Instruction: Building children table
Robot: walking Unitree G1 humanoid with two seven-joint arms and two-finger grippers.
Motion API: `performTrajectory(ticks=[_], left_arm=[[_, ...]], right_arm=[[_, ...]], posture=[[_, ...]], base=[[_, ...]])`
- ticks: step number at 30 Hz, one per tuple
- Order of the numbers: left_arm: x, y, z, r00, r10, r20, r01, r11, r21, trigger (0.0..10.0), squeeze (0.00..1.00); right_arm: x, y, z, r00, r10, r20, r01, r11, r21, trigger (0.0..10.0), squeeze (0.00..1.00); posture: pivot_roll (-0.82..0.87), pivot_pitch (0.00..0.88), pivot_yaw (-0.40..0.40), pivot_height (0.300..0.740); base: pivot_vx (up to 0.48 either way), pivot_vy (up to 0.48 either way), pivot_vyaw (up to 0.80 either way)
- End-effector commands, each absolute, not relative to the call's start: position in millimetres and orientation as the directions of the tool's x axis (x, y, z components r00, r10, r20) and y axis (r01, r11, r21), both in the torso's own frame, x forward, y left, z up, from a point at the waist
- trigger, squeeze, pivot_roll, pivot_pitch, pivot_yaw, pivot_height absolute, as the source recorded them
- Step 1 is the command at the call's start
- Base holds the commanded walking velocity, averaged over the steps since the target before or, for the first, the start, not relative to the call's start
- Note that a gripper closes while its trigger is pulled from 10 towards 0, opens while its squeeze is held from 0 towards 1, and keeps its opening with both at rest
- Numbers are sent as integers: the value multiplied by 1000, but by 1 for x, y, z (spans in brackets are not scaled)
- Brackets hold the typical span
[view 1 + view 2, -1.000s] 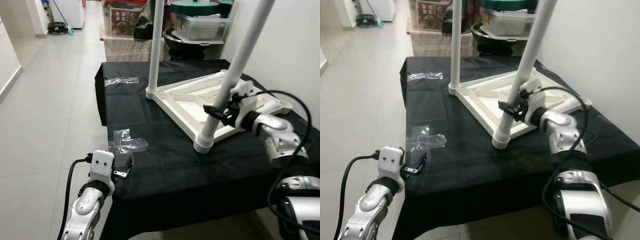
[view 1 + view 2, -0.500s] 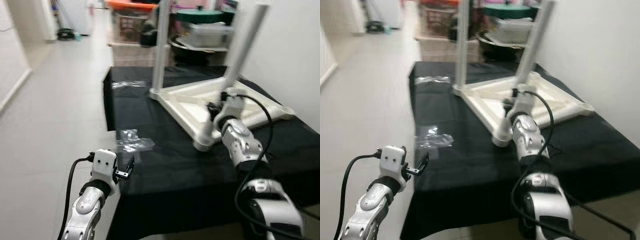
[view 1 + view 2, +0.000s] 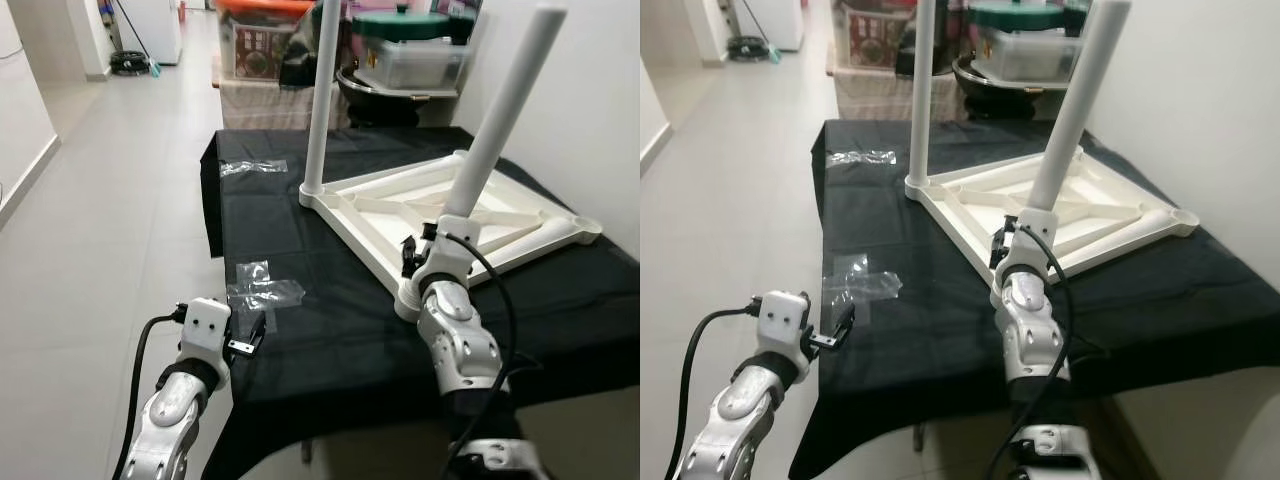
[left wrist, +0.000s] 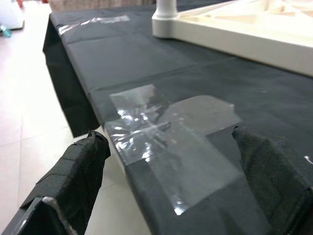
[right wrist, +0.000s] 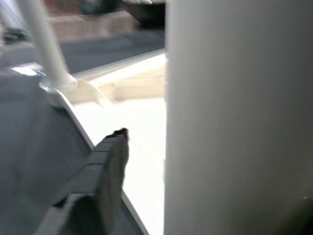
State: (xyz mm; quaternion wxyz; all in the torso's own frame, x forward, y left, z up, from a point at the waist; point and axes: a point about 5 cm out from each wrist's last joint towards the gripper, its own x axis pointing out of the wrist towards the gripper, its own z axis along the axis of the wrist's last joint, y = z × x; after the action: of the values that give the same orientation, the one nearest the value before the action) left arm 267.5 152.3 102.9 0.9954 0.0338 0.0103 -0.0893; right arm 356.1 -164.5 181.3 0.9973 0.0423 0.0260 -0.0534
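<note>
Two legs (image 3: 322,95) stand in the upturned tabletop (image 3: 520,240); two corners wait. Right hand (image 3: 412,252) spread beside the near leg (image 3: 495,125); left hand (image 3: 256,333) spread, idle.

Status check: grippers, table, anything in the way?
Right gripper at near leg, grip unclear. Left gripper open, over clear tape at cloth edge. Tabletop upside down, two legs in. Nothing blocking.
</note>
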Motion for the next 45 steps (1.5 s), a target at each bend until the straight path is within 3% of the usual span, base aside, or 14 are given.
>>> performTrajectory(ticks=[1,13,14,16,17,25,29,35,36,37,40,41,42,45], left_arm=[[266,152,99,982,-183,-41,186,981,65,10000,0],[267,150,99,981,-191,-39,193,979,65,10000,0],[267,149,99,981,-191,-38,193,979,65,10000,0],[267,149,99,981,-191,-38,193,979,66,10000,0],[267,150,99,981,-189,-38,192,979,66,10000,0],[265,151,99,981,-188,-42,191,979,69,10000,0],[265,151,98,979,-197,-49,200,977,74,10000,0],[267,147,100,979,-199,-44,202,977,70,10000,0],[267,146,101,979,-202,-40,204,976,69,10000,0],[267,147,101,978,-203,-40,205,976,69,10000,0],[267,149,100,979,-200,-42,203,977,71,10000,0],[267,150,99,979,-197,-45,200,977,72,10000,0],[266,151,99,980,-195,-46,198,978,72,10000,0],[265,151,99,980,-192,-46,195,978,68,10000,0]], right_arm=[[360,-157,202,999,30,19,-32,994,102,10000,0],[375,-194,228,869,495,7,-492,865,-101,9098,0],[378,-192,222,872,489,-31,-490,868,-83,2549,0],[380,-191,218,883,467,-50,-469,880,-72,2549,0],[381,-187,212,892,447,-61,-450,892,-48,0,0],[379,-163,181,915,386,-117,-380,922,67,0,0],[357,-183,134,885,-332,-328,345,938,-18,0,0],[349,-170,130,841,-413,-349,439,898,-3,0,0],[349,-159,131,857,-369,-360,404,914,26,3529,0],[351,-147,134,884,-298,-359,343,937,67,10000,0],[354,-133,143,926,-203,-319,253,959,127,10000,0],[356,-135,151,943,-192,-272,237,961,140,10000,282],[358,-139,159,957,-171,-234,210,965,153,10000,1000],[368,-148,179,987,-45,-157,76,978,196,10000,965]], posture=[[58,0,-106,740],[52,0,-106,740],[61,0,-112,740],[61,0,-112,740],[66,0,-113,740],[78,0,-112,740],[67,0,-109,740],[71,0,-108,740],[70,0,-109,740],[70,0,-109,740],[67,0,-113,740],[66,0,-115,740],[67,0,-118,740],[64,0,-118,740]], base=[[0,0,0],[0,0,0],[0,0,0],[0,0,0],[0,0,0],[0,0,0],[0,0,0],[0,0,0],[0,0,0],[0,0,0],[0,0,0],[0,0,0],[0,0,0],[0,0,0]])
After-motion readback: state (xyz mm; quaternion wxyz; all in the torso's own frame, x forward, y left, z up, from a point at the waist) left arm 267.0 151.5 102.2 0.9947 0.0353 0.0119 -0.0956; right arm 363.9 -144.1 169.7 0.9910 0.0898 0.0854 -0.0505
